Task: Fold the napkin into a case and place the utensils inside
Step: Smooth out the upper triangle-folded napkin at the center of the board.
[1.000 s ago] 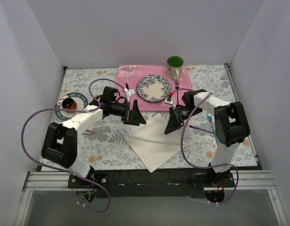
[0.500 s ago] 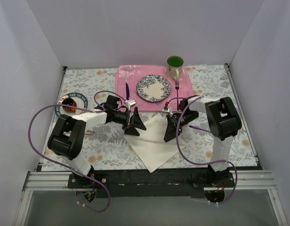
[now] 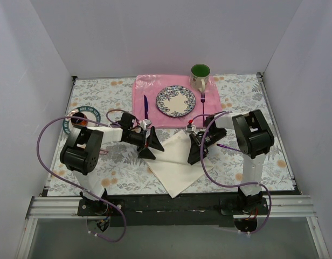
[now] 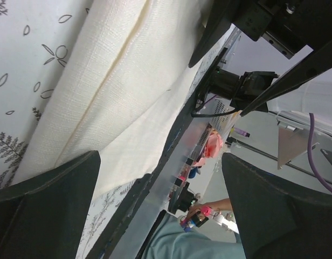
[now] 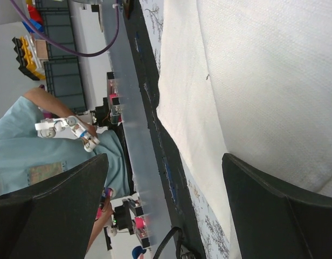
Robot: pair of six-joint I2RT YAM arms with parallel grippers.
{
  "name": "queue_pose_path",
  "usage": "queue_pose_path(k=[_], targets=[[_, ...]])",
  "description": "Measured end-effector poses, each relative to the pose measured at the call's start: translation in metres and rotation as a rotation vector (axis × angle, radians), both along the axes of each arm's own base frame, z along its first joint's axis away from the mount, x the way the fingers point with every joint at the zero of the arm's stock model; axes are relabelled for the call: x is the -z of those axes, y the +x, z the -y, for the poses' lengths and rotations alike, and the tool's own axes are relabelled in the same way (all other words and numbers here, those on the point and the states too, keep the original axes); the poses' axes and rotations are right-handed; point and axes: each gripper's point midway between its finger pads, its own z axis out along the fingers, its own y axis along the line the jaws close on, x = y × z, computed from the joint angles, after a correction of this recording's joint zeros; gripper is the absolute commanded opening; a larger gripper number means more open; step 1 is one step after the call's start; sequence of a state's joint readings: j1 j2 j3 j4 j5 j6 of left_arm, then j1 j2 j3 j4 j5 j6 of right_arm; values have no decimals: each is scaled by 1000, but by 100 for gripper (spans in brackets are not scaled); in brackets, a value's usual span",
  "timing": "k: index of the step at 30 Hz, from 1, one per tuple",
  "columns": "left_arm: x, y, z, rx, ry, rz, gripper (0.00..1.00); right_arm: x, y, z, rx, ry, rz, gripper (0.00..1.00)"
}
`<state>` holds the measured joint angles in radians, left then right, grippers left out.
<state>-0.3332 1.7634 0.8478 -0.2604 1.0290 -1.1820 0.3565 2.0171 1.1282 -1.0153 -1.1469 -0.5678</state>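
- Pincers both gape wide and empty: your left pincer (image 3: pixel 153 145) and right pincer (image 3: pixel 196 149) flank the napkin (image 3: pixel 174 164), a partly folded diamond at lower centre.
- Grip opposite edges level, then lift together so your fold runs straight.

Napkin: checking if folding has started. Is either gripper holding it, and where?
Nothing is held. The left gripper and right gripper are open at the napkin's far edges.

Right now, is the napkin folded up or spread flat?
Partly folded: the napkin lies in layers, not yet a narrow pocket. Left wrist view shows the layers.
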Motion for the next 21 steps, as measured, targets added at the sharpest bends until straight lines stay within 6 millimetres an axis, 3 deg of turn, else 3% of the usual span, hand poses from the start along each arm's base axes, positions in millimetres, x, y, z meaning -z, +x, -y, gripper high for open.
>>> queue_pose_path(k=[13, 18, 21], targets=[[9, 2, -5, -15, 17, -22, 92, 9, 8, 9, 13, -66, 25, 95], [5, 2, -5, -8, 3, -13, 86, -3, 5, 10, -1, -41, 61, 94], [-14, 1, -1, 7, -30, 42, 84, -19, 3, 7, -3, 10, 68, 95]])
